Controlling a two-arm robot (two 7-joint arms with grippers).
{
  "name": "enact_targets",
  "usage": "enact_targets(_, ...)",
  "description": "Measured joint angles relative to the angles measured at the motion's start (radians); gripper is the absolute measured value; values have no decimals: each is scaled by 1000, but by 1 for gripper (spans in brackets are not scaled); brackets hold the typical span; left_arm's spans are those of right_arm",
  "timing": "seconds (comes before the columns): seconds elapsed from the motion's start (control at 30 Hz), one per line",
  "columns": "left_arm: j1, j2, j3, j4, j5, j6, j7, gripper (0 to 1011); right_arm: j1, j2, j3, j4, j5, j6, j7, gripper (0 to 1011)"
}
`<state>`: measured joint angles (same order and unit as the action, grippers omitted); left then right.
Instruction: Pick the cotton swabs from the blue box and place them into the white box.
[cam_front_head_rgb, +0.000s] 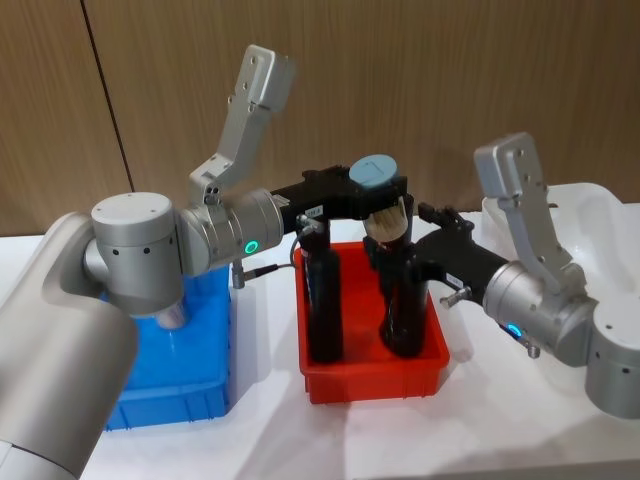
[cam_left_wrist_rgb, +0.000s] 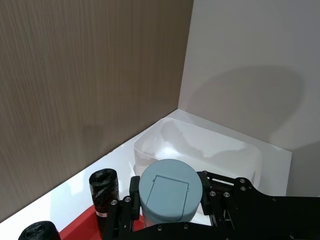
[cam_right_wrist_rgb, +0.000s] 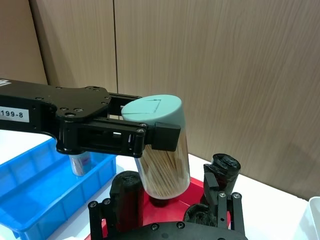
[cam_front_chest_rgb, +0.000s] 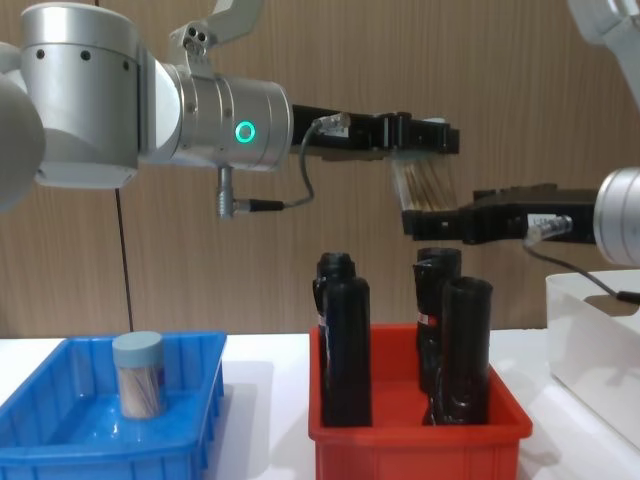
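Looks like a mid-air handover over red bin (cam_front_chest_rgb: 420, 440). L claw (cam_front_chest_rgb: 420, 135) clamps swab tub (cam_front_chest_rgb: 425, 185) at its cap. R claw (cam_front_chest_rgb: 415, 222) spread wide round tub's base, no grip yet. Next, prob: R shuts, L lets go, R swings right to white box (cam_front_chest_rgb: 590, 330). 2nd tub (cam_front_chest_rgb: 137, 372) in blue box (cam_front_chest_rgb: 60, 445), left.

**Both arms raised, grippers meeting mid-air**

L arm stretched fwd, wrist approx. level. My left gripper (cam_front_chest_rgb: 425, 138) is clamped on the swab tub (cam_front_chest_rgb: 425, 185) just under its cap. R arm reaches in from the right, and my right gripper (cam_front_chest_rgb: 432, 222) sits just below L's, jaws apart.
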<state>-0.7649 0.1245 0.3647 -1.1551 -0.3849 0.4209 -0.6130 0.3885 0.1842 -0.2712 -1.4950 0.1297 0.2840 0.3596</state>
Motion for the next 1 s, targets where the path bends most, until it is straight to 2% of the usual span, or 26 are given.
enact_targets(0.87, 0, 0, 0, 0, 0, 0, 0, 672, 65, -29, -8, 101, -20, -22, -3, 1002)
enact_targets(0.93, 0, 0, 0, 0, 0, 0, 0, 672, 67, -29, -8, 104, -20, -24, -3, 996)
enact_targets(1.0, 0, 0, 0, 0, 0, 0, 0, 671, 68, -29, -8, 107, -18, -28, -3, 945)
